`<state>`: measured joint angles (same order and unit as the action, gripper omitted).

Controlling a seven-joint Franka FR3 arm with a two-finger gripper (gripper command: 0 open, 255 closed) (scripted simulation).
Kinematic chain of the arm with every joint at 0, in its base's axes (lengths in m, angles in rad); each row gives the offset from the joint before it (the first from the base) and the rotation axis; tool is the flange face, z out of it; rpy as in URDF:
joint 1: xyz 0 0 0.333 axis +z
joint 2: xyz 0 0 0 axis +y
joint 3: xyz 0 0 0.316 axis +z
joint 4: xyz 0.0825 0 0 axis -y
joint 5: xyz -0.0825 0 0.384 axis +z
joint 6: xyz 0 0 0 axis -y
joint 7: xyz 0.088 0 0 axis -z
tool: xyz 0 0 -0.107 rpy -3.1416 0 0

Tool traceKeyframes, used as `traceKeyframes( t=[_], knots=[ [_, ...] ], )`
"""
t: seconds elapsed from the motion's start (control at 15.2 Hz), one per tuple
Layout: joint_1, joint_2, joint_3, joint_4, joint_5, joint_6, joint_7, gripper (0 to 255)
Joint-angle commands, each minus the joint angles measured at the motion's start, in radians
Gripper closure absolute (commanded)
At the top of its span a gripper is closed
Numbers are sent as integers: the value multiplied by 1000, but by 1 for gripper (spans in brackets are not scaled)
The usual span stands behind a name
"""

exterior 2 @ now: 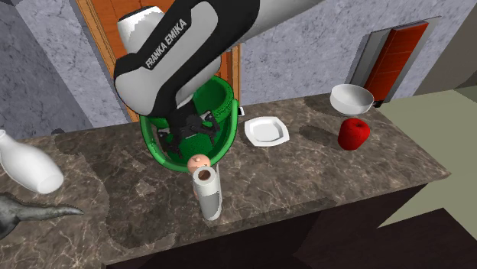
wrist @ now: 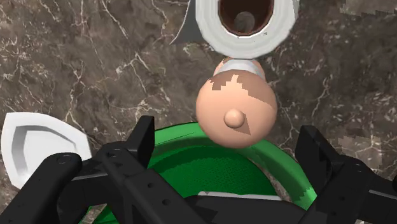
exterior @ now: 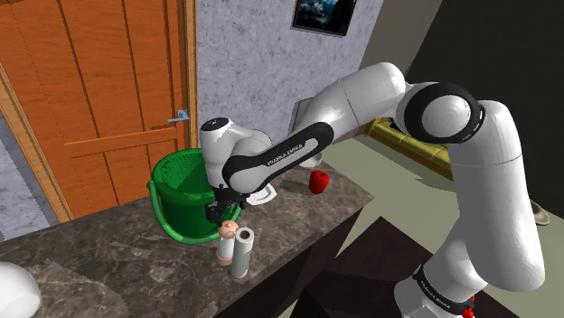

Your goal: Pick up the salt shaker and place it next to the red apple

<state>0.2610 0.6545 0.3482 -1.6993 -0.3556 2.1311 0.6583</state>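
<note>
The wrist view shows the gripper (wrist: 228,129) spread wide, not touching the peach-topped salt shaker (wrist: 234,102). The second exterior view adds the red apple (exterior 2: 354,133), well apart.

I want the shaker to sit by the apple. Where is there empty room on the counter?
Bare counter lies between the white plate and the red apple, and in front of the apple. It is crowded where the salt shaker, paper roll and green bucket huddle around the end effector.
</note>
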Motion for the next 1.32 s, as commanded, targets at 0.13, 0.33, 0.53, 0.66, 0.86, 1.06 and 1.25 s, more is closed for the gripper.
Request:
traceKeyframes(
  t=[0.13,0.33,0.53,0.66,0.86,1.06,1.25],
  knots=[
    [44,125,-30,131,-33,-13,19,0],
    [45,146,-37,123,-42,15,24,0],
    [46,167,-45,117,-51,42,29,0],
    [46,172,-46,116,-53,47,30,0],
    [46,172,-46,116,-53,47,30,0],
    [46,172,-46,116,-53,47,30,0],
    [46,172,-46,116,-53,47,30,255]
  ],
)
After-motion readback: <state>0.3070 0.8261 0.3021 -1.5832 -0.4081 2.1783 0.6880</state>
